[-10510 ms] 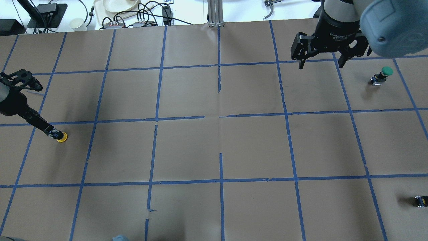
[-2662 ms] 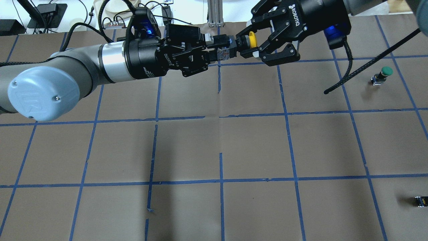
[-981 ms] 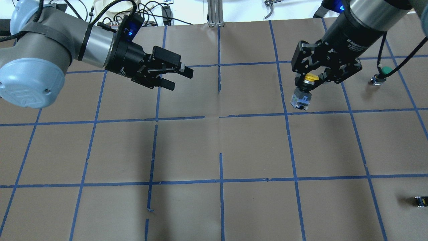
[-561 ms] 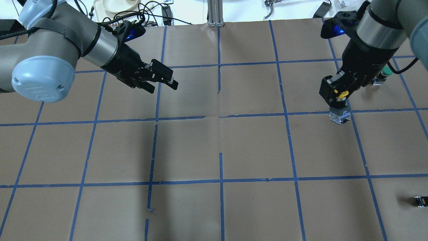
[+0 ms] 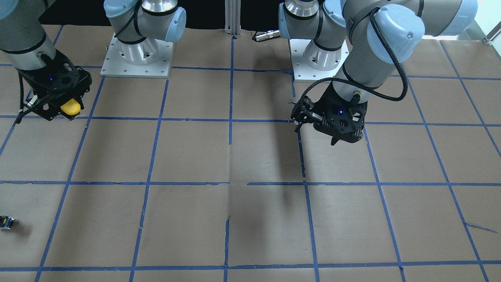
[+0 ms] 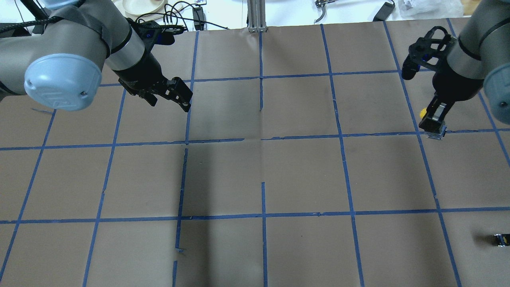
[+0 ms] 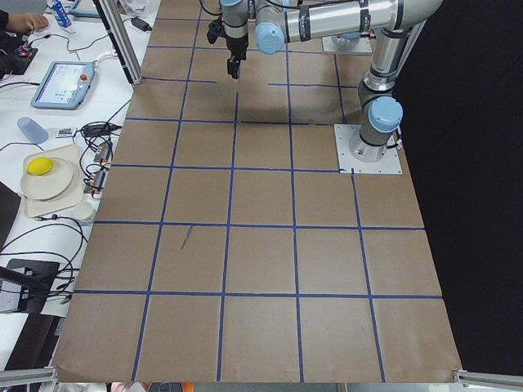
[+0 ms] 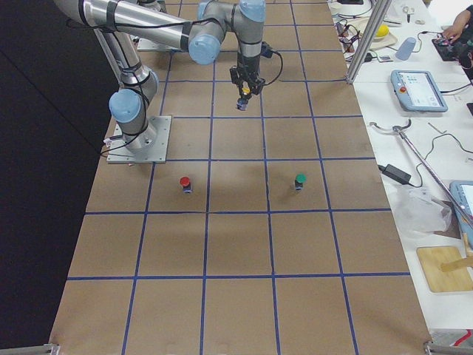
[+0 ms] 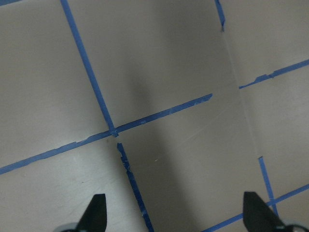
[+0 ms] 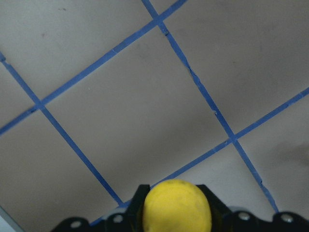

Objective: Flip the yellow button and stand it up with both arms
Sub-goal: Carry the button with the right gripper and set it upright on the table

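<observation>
Over the right side of the counter (image 6: 303, 175), the right claw (image 6: 435, 116) is closed on the yellow button (image 6: 434, 130), cap up and grey switch body hanging below the fingers, right by a blue tape line (image 6: 378, 135). The step in hand looks like the set-down. It should go well if the claw lowers straight, keeps the body plumb and lets the flat base seat fully before the fingers part. It should then lift vertically so that no finger catches the wide cap and tips it. The base is still well above the counter. The left claw (image 6: 170, 100) hangs well apart on the left, spread wide and empty. The overhead view shows the body under the claw but only a sliver of cap. The right wrist view shows the reverse: round cap at the bottom edge, body hidden. The left wrist view shows two fingertips (image 9: 95, 212) far apart with bare paper between. Only the right-end view shows a red-capped button (image 8: 185, 182) and a green-capped button (image 8: 300, 179), both standing well apart from the held one.
</observation>
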